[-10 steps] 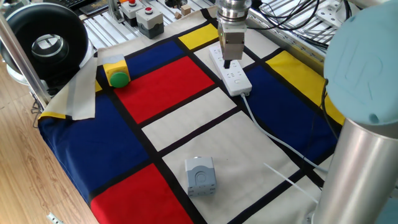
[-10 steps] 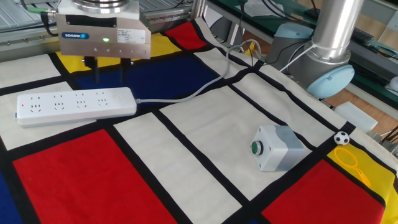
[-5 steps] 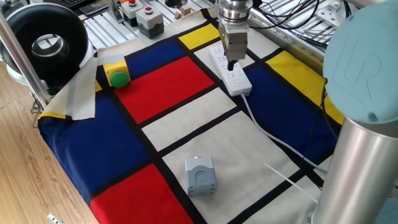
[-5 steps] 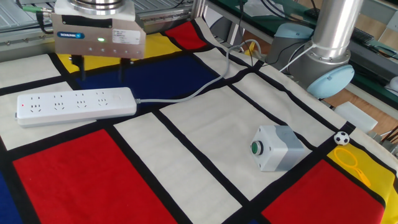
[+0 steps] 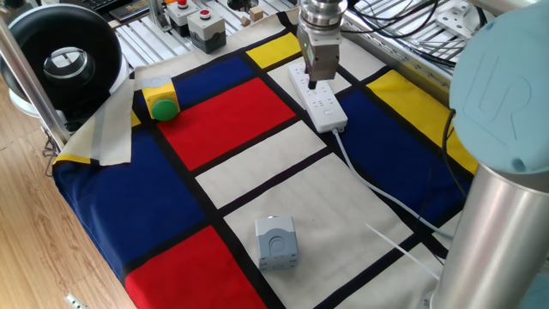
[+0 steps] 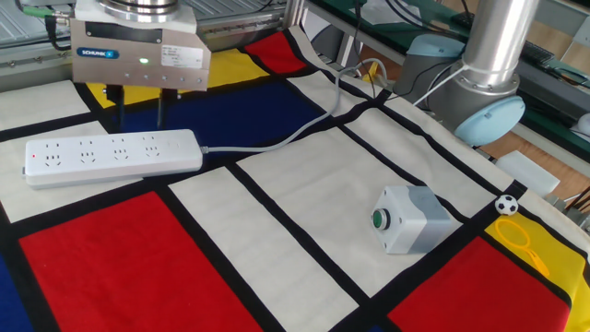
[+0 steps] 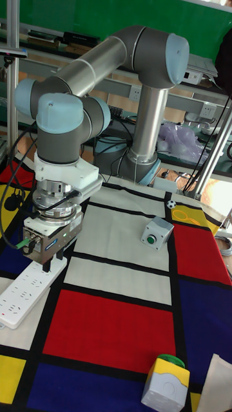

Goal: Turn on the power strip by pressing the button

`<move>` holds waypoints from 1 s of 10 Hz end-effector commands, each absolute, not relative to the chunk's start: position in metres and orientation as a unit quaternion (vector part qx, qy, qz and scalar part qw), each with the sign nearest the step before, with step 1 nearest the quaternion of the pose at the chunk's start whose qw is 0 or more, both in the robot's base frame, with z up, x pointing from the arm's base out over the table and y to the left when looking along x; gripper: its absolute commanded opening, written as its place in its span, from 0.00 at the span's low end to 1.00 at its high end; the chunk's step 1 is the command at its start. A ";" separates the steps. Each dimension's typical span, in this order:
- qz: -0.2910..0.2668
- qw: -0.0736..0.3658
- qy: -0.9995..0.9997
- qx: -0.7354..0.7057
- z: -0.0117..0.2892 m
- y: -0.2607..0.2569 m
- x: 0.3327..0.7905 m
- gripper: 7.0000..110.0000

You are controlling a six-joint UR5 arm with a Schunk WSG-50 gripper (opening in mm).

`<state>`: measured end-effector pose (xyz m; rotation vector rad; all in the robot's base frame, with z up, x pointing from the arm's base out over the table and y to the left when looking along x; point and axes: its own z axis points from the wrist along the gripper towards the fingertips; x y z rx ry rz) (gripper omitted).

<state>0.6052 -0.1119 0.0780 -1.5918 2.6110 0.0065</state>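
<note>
Two dark fingers with a gap between them, grasping nothing, show in the other fixed view; the gripper hangs above the white power strip on the checked cloth. Its button is small but can be seen.

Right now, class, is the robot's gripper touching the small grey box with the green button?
No: the gripper hangs by the long white plastic power strip, while the small grey box sits far away on the white cloth panel.

Power strip – smooth white plastic; tablecloth – matt cloth.
</note>
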 end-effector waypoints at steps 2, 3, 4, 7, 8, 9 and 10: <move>0.000 0.058 0.847 -0.529 0.080 -0.110 0.612 0.57; 0.000 0.057 0.847 -0.529 0.080 -0.110 0.612 0.57; 0.006 0.048 0.851 -0.523 0.079 -0.111 0.603 0.57; 0.035 0.022 0.860 -0.509 0.046 -0.123 0.550 0.57; 0.035 0.005 0.860 -0.509 0.040 -0.132 0.535 0.57; 0.026 -0.003 0.860 -0.509 0.037 -0.136 0.528 0.57; 0.028 -0.007 0.862 -0.505 0.034 -0.131 0.521 0.57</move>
